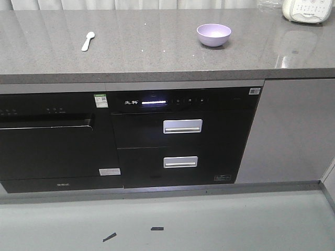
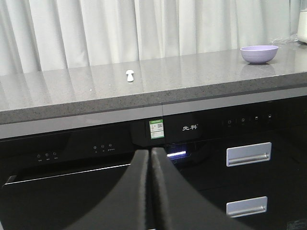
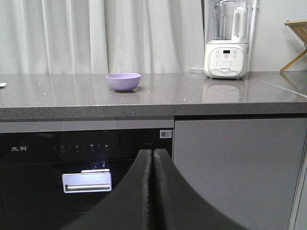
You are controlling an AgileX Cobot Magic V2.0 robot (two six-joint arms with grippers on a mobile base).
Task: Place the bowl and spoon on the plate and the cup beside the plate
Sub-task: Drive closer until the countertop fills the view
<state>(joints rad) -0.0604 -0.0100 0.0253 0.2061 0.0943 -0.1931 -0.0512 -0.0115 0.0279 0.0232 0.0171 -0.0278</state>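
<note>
Left gripper and right gripper sit clenched, empty; spoon upper left, bowl upper centre-right, seemingly nothing arranged yet.

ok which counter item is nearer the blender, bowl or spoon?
The lavender bowl: it sits right of centre, toward the white blender; the spoon lies far left.

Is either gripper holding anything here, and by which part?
Nothing held: left gripper and right gripper are shut empty; bowl and spoon lie on the counter.
</note>
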